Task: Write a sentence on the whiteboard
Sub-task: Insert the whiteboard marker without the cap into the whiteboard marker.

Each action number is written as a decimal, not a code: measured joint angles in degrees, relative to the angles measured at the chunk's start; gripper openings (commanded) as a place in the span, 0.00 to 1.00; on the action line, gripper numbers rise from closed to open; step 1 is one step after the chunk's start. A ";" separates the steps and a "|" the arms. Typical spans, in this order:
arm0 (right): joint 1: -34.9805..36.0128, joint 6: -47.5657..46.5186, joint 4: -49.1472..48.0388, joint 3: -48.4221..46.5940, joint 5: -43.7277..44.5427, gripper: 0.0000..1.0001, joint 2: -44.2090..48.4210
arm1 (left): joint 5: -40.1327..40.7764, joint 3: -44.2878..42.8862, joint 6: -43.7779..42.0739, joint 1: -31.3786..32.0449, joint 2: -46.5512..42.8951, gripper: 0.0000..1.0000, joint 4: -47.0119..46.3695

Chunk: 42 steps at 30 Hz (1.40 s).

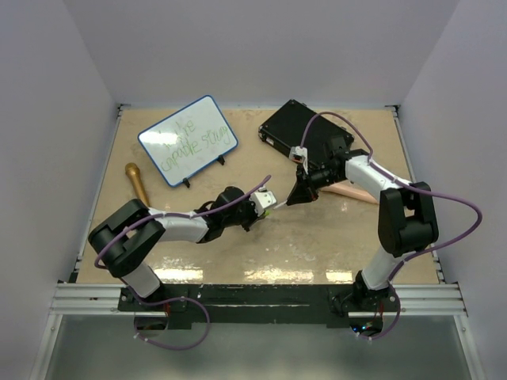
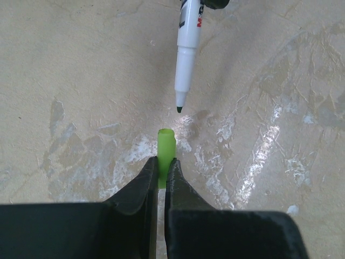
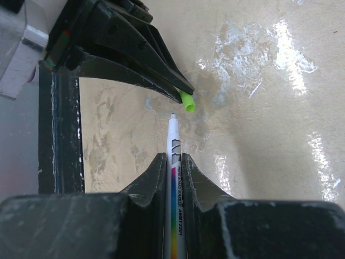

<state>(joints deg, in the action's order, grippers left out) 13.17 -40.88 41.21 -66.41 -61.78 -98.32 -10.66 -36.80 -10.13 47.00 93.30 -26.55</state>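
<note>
On the whiteboard [image 1: 210,111] we make out the green sentence [image 1: 194,146], its lower line starting "capable". Small print on the marker [image 3: 175,178] includes "MARKER".

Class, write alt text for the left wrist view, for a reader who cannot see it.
The left hand, shut, pinches a green marker cap, its open end facing the bare tip of a white marker just beyond it, with a gap between them. Beneath lies a scuffed tan table.
</note>
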 measured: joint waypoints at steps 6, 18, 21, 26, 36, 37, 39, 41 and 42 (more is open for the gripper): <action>0.02 1.49 -1.14 0.28 1.01 0.00 -0.33 | -0.68 1.07 0.00 0.00 -0.57 0.00 -1.40; 0.07 2.43 -2.21 0.44 1.25 0.00 -1.31 | -2.29 2.03 0.00 0.66 -1.44 0.00 -3.13; 0.22 2.49 -2.23 0.44 1.27 0.00 -1.66 | -2.51 2.03 0.00 1.05 -1.44 0.00 -3.21; 0.37 2.51 -2.25 0.44 1.31 0.00 -1.81 | -2.60 2.03 0.00 1.36 -1.44 0.00 -3.93; 0.59 2.47 -2.12 0.44 2.29 0.00 -1.81 | -2.16 2.03 0.02 1.40 -1.44 0.00 -4.17; 0.59 2.43 -2.03 0.44 2.29 0.00 -1.81 | -2.10 2.03 0.02 1.40 -1.44 0.00 -4.17; 0.59 2.29 -1.86 0.44 2.29 0.00 -1.81 | -1.99 2.03 0.02 1.40 -1.44 0.00 -4.17; 0.59 2.25 -1.73 0.44 2.29 0.00 -1.81 | -1.90 2.03 0.02 1.40 -1.44 0.00 -4.17; 0.59 2.16 -1.64 0.44 2.29 0.00 -1.81 | -1.79 2.03 0.04 1.40 -1.44 0.00 -4.17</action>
<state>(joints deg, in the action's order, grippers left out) 13.76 -38.72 39.57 -65.98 -59.48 -100.14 -12.45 -34.76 -10.09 48.40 91.85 -30.72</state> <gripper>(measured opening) 0.135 0.063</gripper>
